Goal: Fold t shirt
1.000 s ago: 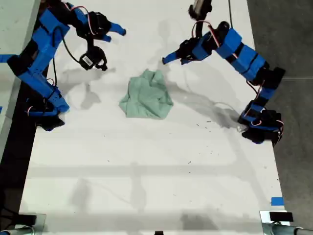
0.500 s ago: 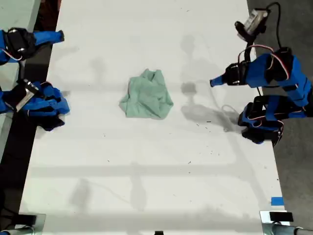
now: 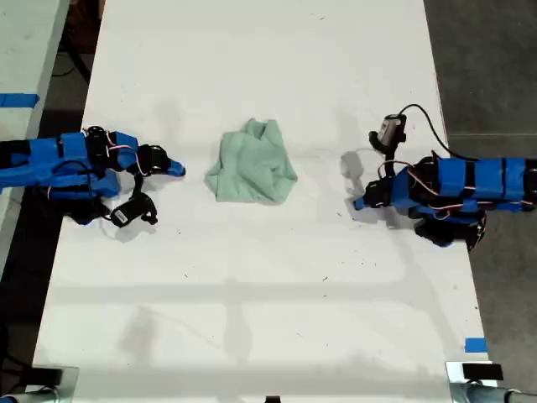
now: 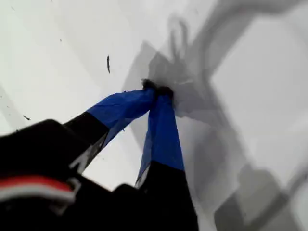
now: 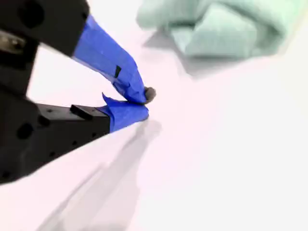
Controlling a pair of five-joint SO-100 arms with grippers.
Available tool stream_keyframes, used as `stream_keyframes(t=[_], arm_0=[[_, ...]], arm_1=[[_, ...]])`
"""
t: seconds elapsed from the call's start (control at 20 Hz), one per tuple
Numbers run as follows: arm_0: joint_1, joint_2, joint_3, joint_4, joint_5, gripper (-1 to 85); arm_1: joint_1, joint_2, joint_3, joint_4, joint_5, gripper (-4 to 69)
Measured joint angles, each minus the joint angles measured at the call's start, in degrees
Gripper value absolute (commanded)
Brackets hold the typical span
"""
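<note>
T shirt point(image 3: 252, 162): lies crumpled mid-bench point(image 3: 252, 319), ungrasped; folding is judged not yet begun. My first claw point(image 4: 156, 91) and my second claw point(image 5: 144, 103): both pinched closed, empty; opening and reaching are required next.

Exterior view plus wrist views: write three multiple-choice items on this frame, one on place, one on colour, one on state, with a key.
1. Where does the pale mint-green crumpled cloth t shirt lie?
A) on the white table, between the two arms
B) off the table
C) under an arm
2. Its colour?
A) red
B) mint green
C) black
3. My second end effector is:
A) gripping cloth
B) wide open
C) shut, empty

Key: A, the exterior view shows it mid-table; B, plain in both views; C, its tips meet short of the shirt.
</note>
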Motion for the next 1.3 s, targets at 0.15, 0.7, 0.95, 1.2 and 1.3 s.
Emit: stream_keyframes(t=[0.15, 0.7, 0.95, 1.2, 1.3], arm_0=[[1.0, 21.9, 2.1, 10.5, -4.6, 0.4], [28.4, 24.8, 2.2, 13.4, 1.4, 5.4], [47.4, 24.8, 2.2, 13.4, 8.0, 0.6], [24.8, 24.8, 2.2, 13.8, 8.3, 0.8], [14.1, 24.8, 2.2, 13.8, 8.3, 0.8]], arm_1=[[2.2, 22.2, 1.9, 11.7, -6.7, 2.9], [2.7, 25.4, 1.9, 12.9, -17.9, 3.8], [2.7, 25.4, 1.9, 12.9, -17.9, 3.8], [2.7, 25.4, 1.9, 12.9, -17.9, 3.8], [2.7, 25.4, 1.9, 12.9, -17.9, 3.8]])
